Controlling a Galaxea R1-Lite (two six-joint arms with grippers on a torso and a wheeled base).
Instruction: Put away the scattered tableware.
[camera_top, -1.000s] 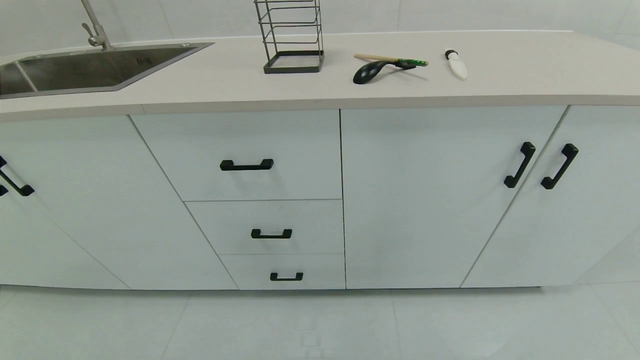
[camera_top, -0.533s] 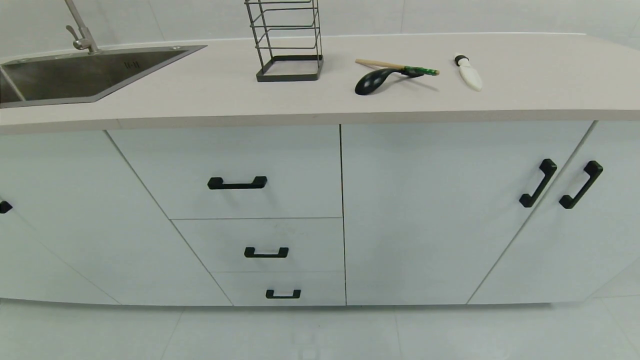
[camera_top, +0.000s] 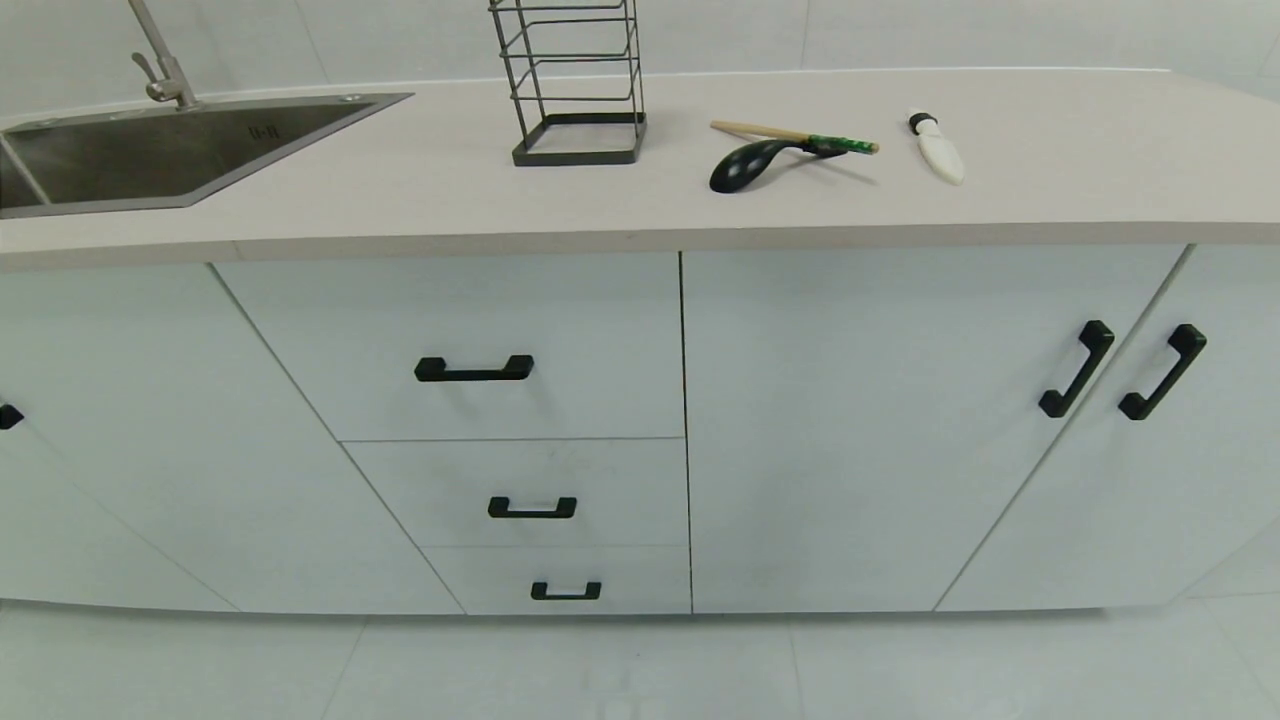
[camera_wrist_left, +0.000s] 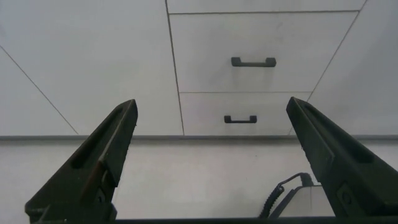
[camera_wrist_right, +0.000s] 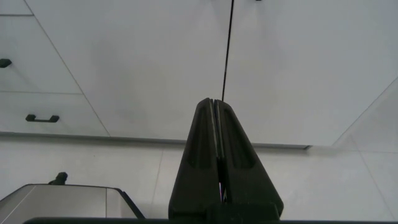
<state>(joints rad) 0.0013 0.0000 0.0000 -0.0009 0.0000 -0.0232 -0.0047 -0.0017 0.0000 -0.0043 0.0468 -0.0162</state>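
1. Tableware lies on the bench (camera_top: 400, 200), to the right of a wire rack (camera_top: 575, 157).
2. Left tool (camera_wrist_left: 211, 102): jaws wide apart, holding nothing.
3. Right tool (camera_wrist_right: 216, 102): jaws pressed together, holding nothing.
4. Black spoon (camera_top: 745, 165), handle touching the chopsticks (camera_top: 790, 133).
5. White utensil (camera_top: 940, 155) lies apart, farther right.

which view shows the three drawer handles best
The head view: all three drawer handles stacked, whole and unobstructed. The left wrist view frames the lower two beyond the open left tool; the right wrist view catches the bottom one near its edge.
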